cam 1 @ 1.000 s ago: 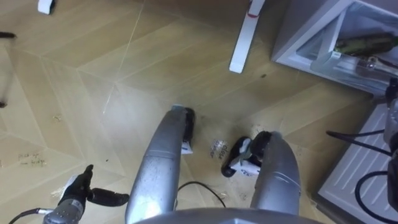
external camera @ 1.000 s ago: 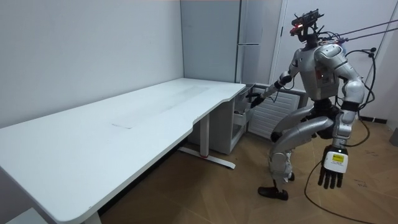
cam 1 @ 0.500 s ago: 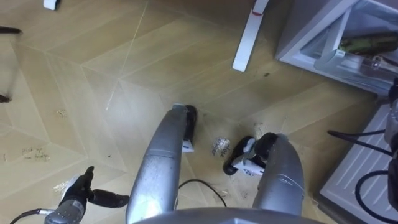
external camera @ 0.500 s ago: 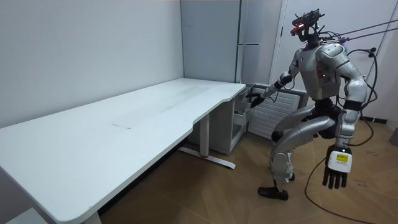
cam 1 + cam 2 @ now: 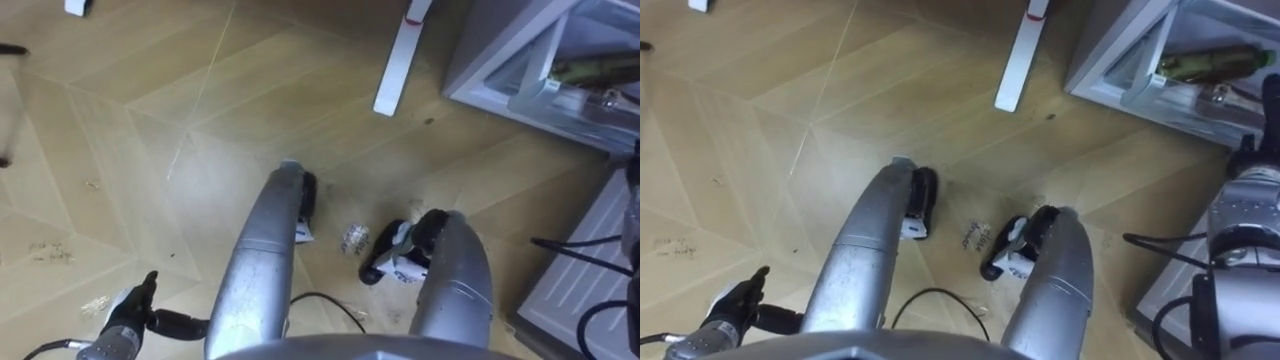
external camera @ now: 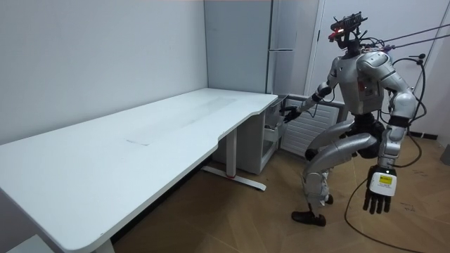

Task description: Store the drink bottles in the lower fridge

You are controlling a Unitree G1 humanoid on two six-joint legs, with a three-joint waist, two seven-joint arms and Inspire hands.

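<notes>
Open wood floor [image 5: 120, 150] from nine to twelve o'clock; fridge [image 5: 480, 50] edge at two. My left hand [image 6: 380, 191] hangs slack; my right hand [image 6: 289, 112] reaches toward the fridge, grip unclear.

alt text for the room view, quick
The robot stands by a long white desk, before a tall grey fridge, right hand reaching toward its lower part, left hand hanging open at its side.
</notes>
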